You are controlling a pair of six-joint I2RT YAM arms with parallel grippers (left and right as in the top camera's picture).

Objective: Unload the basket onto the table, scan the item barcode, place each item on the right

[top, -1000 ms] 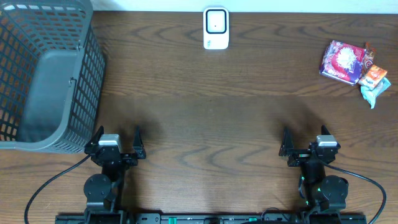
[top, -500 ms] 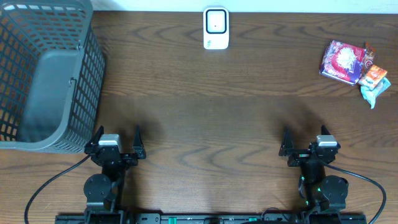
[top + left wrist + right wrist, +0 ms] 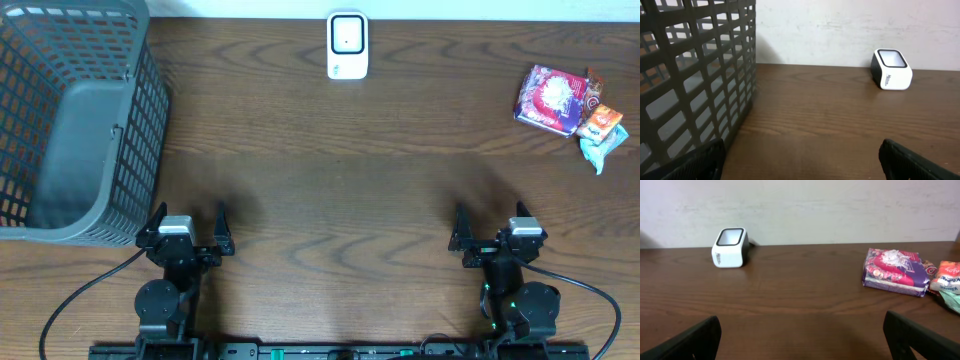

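Overhead, the white scanner (image 3: 347, 45) is the landmark: the purple snack packet (image 3: 550, 98) lies well to its right, untouched. Nearer than the scanner, the left gripper (image 3: 190, 215) and right gripper (image 3: 489, 215) both stand wide, holding nothing.

Lighting even, diffuse, moderate brightness. Soft shadow patches on table (image 3: 330, 200) fwd of both arms. Wrist views sharp at distance; near-lens fingertips (image 3: 695, 162) dark, blurred.
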